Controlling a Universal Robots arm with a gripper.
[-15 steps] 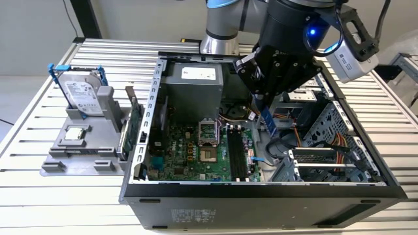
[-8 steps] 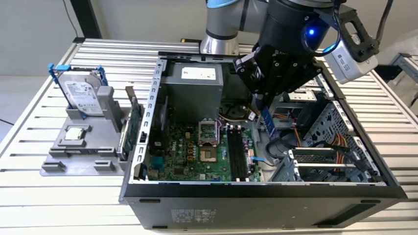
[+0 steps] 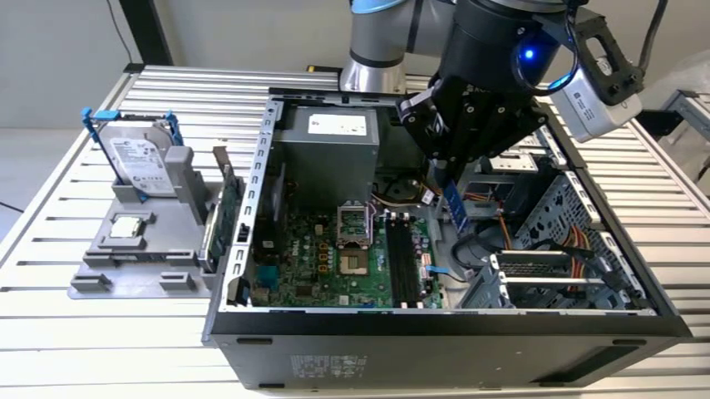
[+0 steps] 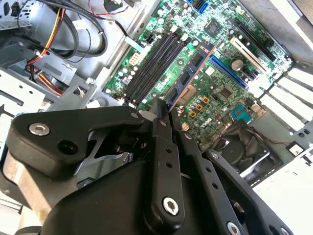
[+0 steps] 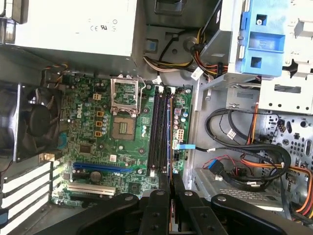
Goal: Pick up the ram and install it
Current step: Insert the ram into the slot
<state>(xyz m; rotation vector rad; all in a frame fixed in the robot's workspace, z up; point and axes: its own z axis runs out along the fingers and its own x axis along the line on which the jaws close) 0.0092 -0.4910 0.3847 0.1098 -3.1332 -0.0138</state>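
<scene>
My gripper (image 3: 450, 179) is shut on the ram (image 3: 456, 206), a narrow blue stick that hangs on edge below the fingers. It hovers over the open computer case (image 3: 255, 249), above the far end of the black memory slots (image 3: 405, 262) and a little toward the exterior view's right of them. In the second wrist view the ram (image 4: 190, 73) sticks out from the gripper (image 4: 164, 110) with its black chips showing, lying nearly parallel to the slots (image 4: 154, 66). In the first wrist view the gripper (image 5: 171, 198) sits in line with the slots (image 5: 157, 129).
A silver hard drive with a blue handle (image 3: 142, 162) stands in a grey holder outside the case, beside a green expansion card (image 3: 225, 220). Inside are the power supply (image 3: 327, 145), the CPU socket (image 3: 352, 249), and loose cables and a drive cage (image 3: 554, 241) near the slots.
</scene>
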